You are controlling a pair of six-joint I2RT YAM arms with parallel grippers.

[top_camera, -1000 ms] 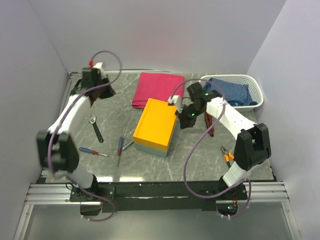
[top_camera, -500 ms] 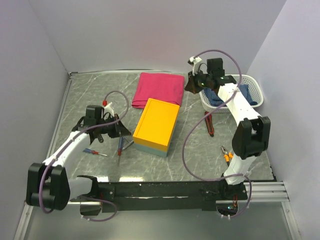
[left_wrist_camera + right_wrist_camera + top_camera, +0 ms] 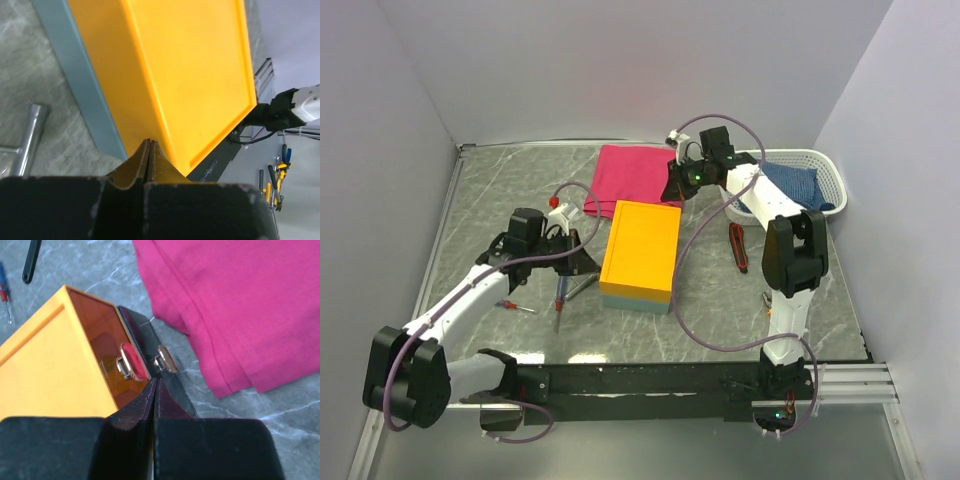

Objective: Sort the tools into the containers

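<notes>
The box with the orange-yellow top [image 3: 642,250] and pale teal base stands mid-table. My left gripper [image 3: 588,262] is shut and empty, its tips [image 3: 150,143] against the box's left side by the orange-yellow top. My right gripper [image 3: 673,191] is shut and empty, its tips [image 3: 154,383] just before a metal latch [image 3: 126,361] on the box's far end. A red-handled screwdriver [image 3: 514,306], another screwdriver [image 3: 560,298] and a thin grey tool [image 3: 583,289] lie left of the box. A red-and-black utility knife lies to its right. The white slotted basket [image 3: 830,172] stands at the back right.
A blue cloth [image 3: 792,182] fills the basket. A pink folded cloth [image 3: 635,174] lies behind the box and shows in the right wrist view [image 3: 240,305]. A dark tool handle [image 3: 31,261] lies beyond the box. Walls close in on both sides.
My left gripper moved right up against the box. My right gripper swung from the basket to the box's far end. The box turned and shifted slightly right.
</notes>
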